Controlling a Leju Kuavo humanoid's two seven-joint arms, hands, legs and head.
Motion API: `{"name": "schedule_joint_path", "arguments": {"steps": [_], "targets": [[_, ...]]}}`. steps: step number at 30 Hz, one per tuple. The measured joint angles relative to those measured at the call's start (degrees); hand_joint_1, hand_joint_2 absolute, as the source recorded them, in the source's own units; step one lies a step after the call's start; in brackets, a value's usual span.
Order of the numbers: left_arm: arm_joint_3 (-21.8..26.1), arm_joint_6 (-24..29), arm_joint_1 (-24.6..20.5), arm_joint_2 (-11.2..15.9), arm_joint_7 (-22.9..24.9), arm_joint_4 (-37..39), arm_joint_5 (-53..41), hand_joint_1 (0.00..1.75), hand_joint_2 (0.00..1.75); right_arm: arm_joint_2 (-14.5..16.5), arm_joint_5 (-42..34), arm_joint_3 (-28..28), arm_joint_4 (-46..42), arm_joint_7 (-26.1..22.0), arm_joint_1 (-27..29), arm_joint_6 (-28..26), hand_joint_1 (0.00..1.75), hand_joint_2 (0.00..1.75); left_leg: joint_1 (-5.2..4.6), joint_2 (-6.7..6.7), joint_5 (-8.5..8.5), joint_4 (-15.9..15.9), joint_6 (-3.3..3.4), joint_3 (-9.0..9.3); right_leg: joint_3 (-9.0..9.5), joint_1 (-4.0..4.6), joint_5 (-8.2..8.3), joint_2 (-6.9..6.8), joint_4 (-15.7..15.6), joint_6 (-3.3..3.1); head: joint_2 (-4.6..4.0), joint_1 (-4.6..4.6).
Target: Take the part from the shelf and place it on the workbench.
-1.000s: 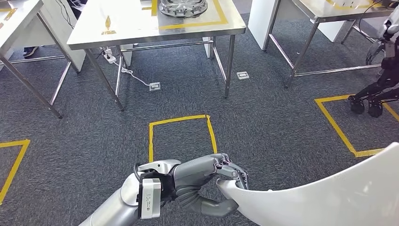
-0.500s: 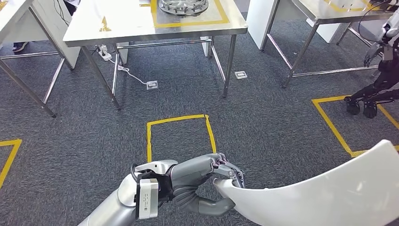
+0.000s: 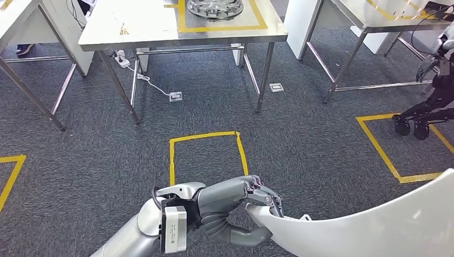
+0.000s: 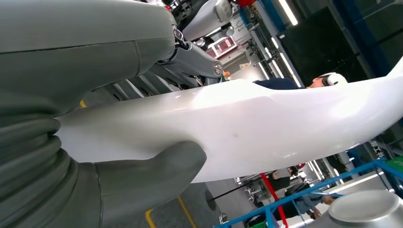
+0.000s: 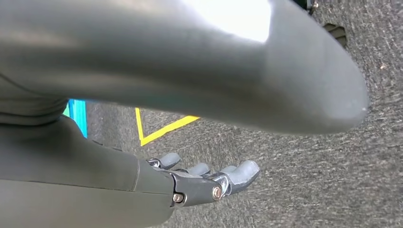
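Note:
The part is a long, curved white panel that runs from the lower middle of the head view out past its right edge. My left hand grips its near end, fingers over the top rim and thumb underneath. In the left wrist view the thumb presses the panel from below. In the right wrist view my right hand has its fingers stretched out over the carpet, apart from the thumb. Whether it bears the panel is hidden. The steel workbench stands ahead across the carpet.
A round metal casting lies inside yellow tape on the workbench. A yellow tape square marks the floor before it, another at right. A second table and another robot stand at right. A floor socket sits under the bench.
The whole picture has shifted slightly, so the camera moved. My left hand keeps the same grip on the panel, whose far end sits a little lower in the picture.

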Motion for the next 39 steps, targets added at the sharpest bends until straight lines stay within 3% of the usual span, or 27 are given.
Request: {"name": "schedule_joint_path", "arguments": {"steps": [2,4,5,6,7,9,11,16,19,20,21,22,23,24,26,31,33,35,36,37,39], "targets": [[-0.1,0.6,0.2,0.0,0.1,-0.8,-0.7,1.75,1.75,0.0,0.5,0.0,0.0,-0.2,0.1,0.1,0.0,0.0,0.25,0.22,0.62,-1.2,0.42,0.75,-1.89,0.16,-2.2,0.02,4.0,-0.38,0.0,0.16],[-0.4,1.4,0.5,0.0,0.5,-1.5,-1.2,1.75,1.75,0.0,1.0,0.0,0.0,-0.5,0.3,0.2,0.0,0.0,0.06,0.34,0.63,-1.4,0.53,0.91,-6.21,0.52,-5.81,0.06,12.0,-0.82,0.0,0.34],[-0.6,1.7,0.8,0.1,0.8,-1.9,-1.3,1.75,1.75,0.0,1.2,0.0,0.0,-0.6,0.4,0.4,0.0,0.0,-0.01,0.33,0.54,-1.3,0.46,0.89,-8.08,0.67,-6.76,0.07,15.3,-0.91,0.0,0.39],[-0.8,2.0,1.1,0.1,1.0,-2.3,-1.4,1.75,1.75,0.0,1.4,0.0,0.0,-0.7,0.5,0.5,0.0,0.0,-0.05,0.3,0.39,-1.1,0.33,0.88,-9.02,0.72,-6.58,0.07,16.6,-0.98,-0.01,0.41],[-1.0,2.2,1.4,0.2,1.1,-2.7,-1.5,1.75,1.75,0.0,1.6,0.0,0.0,-0.7,0.6,0.6,0.0,0.0,0.0,0.25,0.18,-0.8,0.1,0.87,-8.75,0.71,-5.27,0.05,15.6,-1.05,0.0,0.42],[-1.4,2.4,1.6,0.2,1.3,-3.4,-1.5,1.75,1.75,-0.1,1.7,0.0,0.0,-0.6,0.7,0.6,0.0,0.0,0.21,0.15,-0.49,0.2,-0.64,0.81,-5.71,0.63,-1.55,-0.01,8.9,-1.2,0.0,0.49],[-1.7,2.5,1.7,0.3,1.4,-3.9,-1.5,1.75,1.75,-0.2,1.7,0.0,0.0,-0.6,0.7,0.6,0.0,0.0,0.09,0.1,-1.31,1.1,-1.6,0.6,-3.51,0.79,0.13,0.06,4.1,-1.83,0.0,0.57],[-1.9,2.5,1.3,0.4,1.4,-3.9,-0.4,1.75,1.75,-0.2,1.7,0.0,0.0,-1.0,0.8,0.8,0.0,0.0,0.24,0.16,-2.8,2.8,-3.33,0.05,-3.35,0.98,0.01,0.11,3.6,-4.08,0.0,0.12],[-2.0,2.0,0.7,0.4,1.9,-3.6,0.8,1.75,1.75,-0.2,1.7,0.0,0.0,-1.5,0.8,1.1,0.0,0.0,0.53,0.23,-7.46,12.5,-4.18,-4.73,-3.19,0.97,-0.14,0.0,3.6,-4.77,-0.01,-0.32],[-2.0,1.8,0.6,0.4,2.2,-3.4,1.1,1.75,1.75,-0.2,1.7,0.0,0.0,-1.6,0.8,1.1,0.0,0.0,0.6,0.23,-8.45,15.7,-4.29,-6.52,-3.13,0.99,-0.23,-0.01,3.6,-4.84,-0.01,-0.37],[-2.0,1.7,0.6,0.4,2.4,-3.3,1.3,1.75,1.75,-0.2,1.7,0.0,0.0,-1.6,0.8,1.2,0.0,0.0,0.65,0.23,-8.39,17.3,-4.32,-7.57,-3.02,0.99,-0.35,0.02,3.6,-4.86,0.0,-0.41],[-2.0,1.5,0.5,0.4,2.6,-3.1,1.4,1.75,1.75,-0.2,1.7,0.0,0.0,-1.7,0.8,1.2,0.0,0.0,0.7,0.24,-7.16,16.7,-4.26,-7.55,-2.82,0.98,-0.5,0.07,3.6,-4.82,0.0,-0.45],[-2.0,1.4,0.4,0.3,2.8,-3.0,1.5,1.75,1.75,-0.2,1.7,0.0,0.0,-1.7,0.8,1.2,0.0,0.0,0.73,0.24,-5.05,14.0,-4.14,-6.46,-2.53,0.96,-0.69,0.14,3.6,-4.71,0.0,-0.52],[-2.0,1.4,0.3,0.3,2.9,-2.9,1.5,1.75,1.75,-0.2,1.7,0.0,0.0,-1.7,0.8,1.3,0.0,0.0,0.76,0.26,-2.67,9.9,-3.95,-4.74,-2.25,0.94,-0.9,0.2,3.6,-4.54,0.0,-0.61],[-2.1,1.3,-0.1,0.2,3.0,-2.8,1.6,1.75,1.75,-0.2,1.7,0.0,0.0,-1.7,0.7,1.2,0.0,0.0,0.6,0.26,-0.12,3.4,-3.55,-1.92,-1.94,1.13,-1.29,0.28,3.6,-3.95,0.0,-0.73],[-2.1,0.8,-0.8,-0.3,3.2,-2.1,2.0,1.75,1.75,-0.1,1.8,0.0,0.0,-1.7,0.5,1.2,0.0,0.0,0.4,0.08,-0.11,1.2,-1.83,-0.92,-1.77,1.02,-2.0,0.17,3.9,-2.22,0.0,-0.54],[-2.0,0.4,-1.4,-0.7,3.1,-1.4,2.3,1.75,1.75,-0.1,1.9,0.0,0.0,-1.6,0.3,1.2,0.0,0.0,0.49,0.18,-0.18,0.9,-1.11,-0.48,-4.43,1.14,-4.48,0.12,9.2,-2.08,0.01,-0.14],[-2.0,0.1,-1.6,-1.0,3.1,-0.5,2.4,1.75,1.75,-0.1,2.0,0.0,0.0,-1.4,0.2,1.2,0.0,0.0,0.23,0.25,-0.46,0.9,-0.62,-0.32,-9.03,1.41,-7.27,0.13,16.9,-2.07,0.01,0.2],[-2.0,0.1,-1.6,-1.0,3.1,-0.2,2.4,1.75,1.75,-0.1,2.0,0.0,0.0,-1.4,0.2,1.2,0.0,0.0,0.07,0.25,-0.61,0.9,-0.47,-0.23,-10.61,1.54,-7.44,0.13,19.1,-2.13,0.01,0.27],[-2.0,0.0,-1.6,-1.1,3.1,0.1,2.4,1.75,1.75,-0.1,2.0,0.0,0.0,-1.4,0.2,1.2,0.0,0.0,-0.07,0.22,-0.76,1.0,-0.37,-0.08,-11.17,1.67,-6.45,0.13,19.1,-2.29,0.01,0.31],[-2.0,0.0,-1.7,-1.2,3.1,0.5,2.4,1.75,1.75,-0.1,2.0,0.0,0.0,-1.4,0.2,1.2,0.0,0.0,-0.26,0.15,-1.19,1.1,-0.39,0.44,-8.89,1.98,-1.94,0.12,13.0,-2.9,0.01,0.37]]}}
